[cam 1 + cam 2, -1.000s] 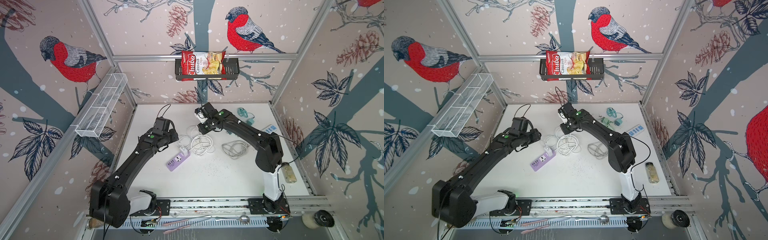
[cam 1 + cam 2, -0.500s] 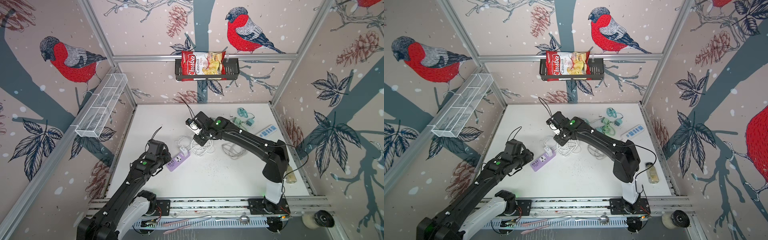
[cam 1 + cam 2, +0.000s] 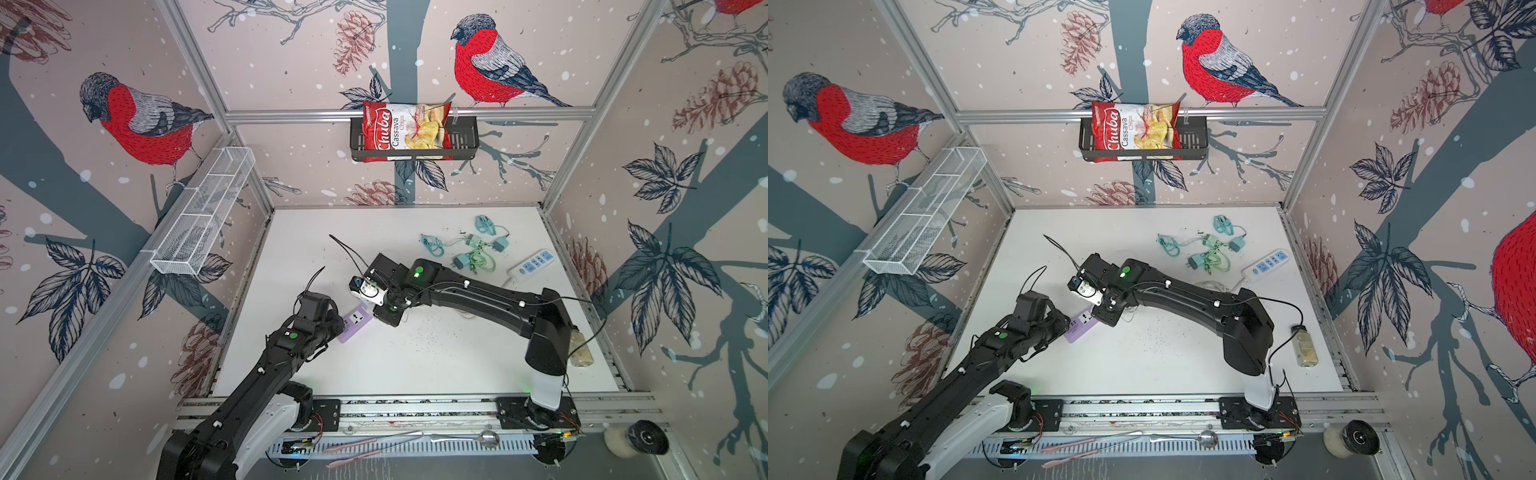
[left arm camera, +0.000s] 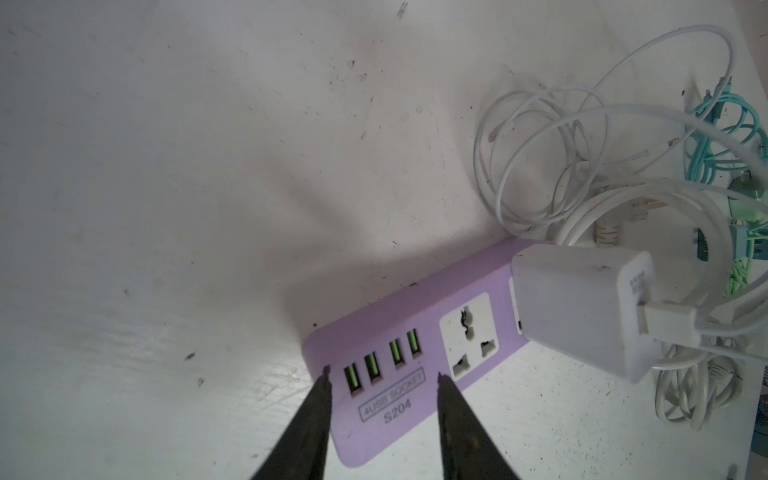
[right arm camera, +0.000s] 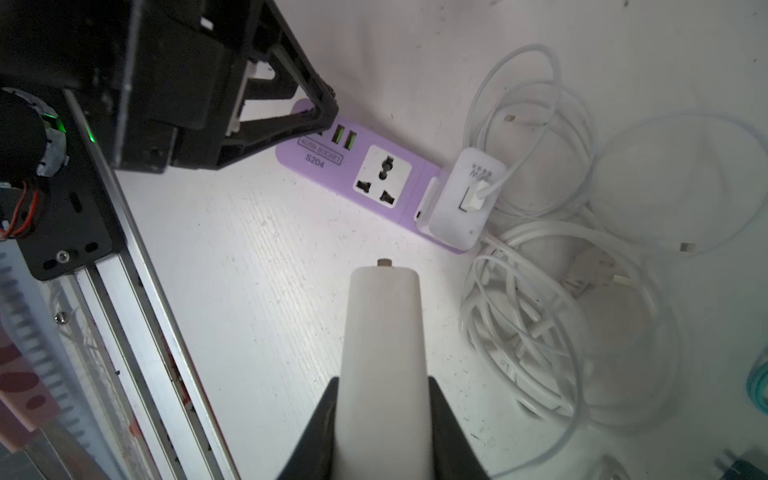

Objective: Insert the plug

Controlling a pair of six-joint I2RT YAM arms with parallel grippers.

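A purple power strip (image 3: pixel 356 323) (image 3: pixel 1082 324) lies on the white table. My left gripper (image 4: pixel 384 374) (image 3: pixel 338 328) is part open just above the strip's USB end (image 4: pixel 386 399), its fingertips over the strip's top face. The strip has a free universal socket (image 4: pixel 469 332) (image 5: pixel 382 174), and a white charger (image 4: pixel 582 307) (image 5: pixel 465 195) is plugged in beside it. My right gripper (image 5: pixel 382 382) (image 3: pixel 387 318) is shut on the white plug (image 5: pixel 384 324). The plug's metal pin (image 5: pixel 384 262) points at the strip, a short way off the free socket. The arm hides the plug in both top views.
White cable coils (image 5: pixel 540 324) (image 4: pixel 540 166) lie just past the charger. Teal cables with adapters (image 3: pixel 473 253), a white and blue power strip (image 3: pixel 532 264) and a small jar (image 3: pixel 582 351) sit to the right. A chips bag (image 3: pixel 407 131) hangs in a basket on the back wall.
My left gripper has drawn back toward the front and come down to just over the strip's USB end, its jaws narrowing. My right gripper has carried the plug from the back of the table to the strip.
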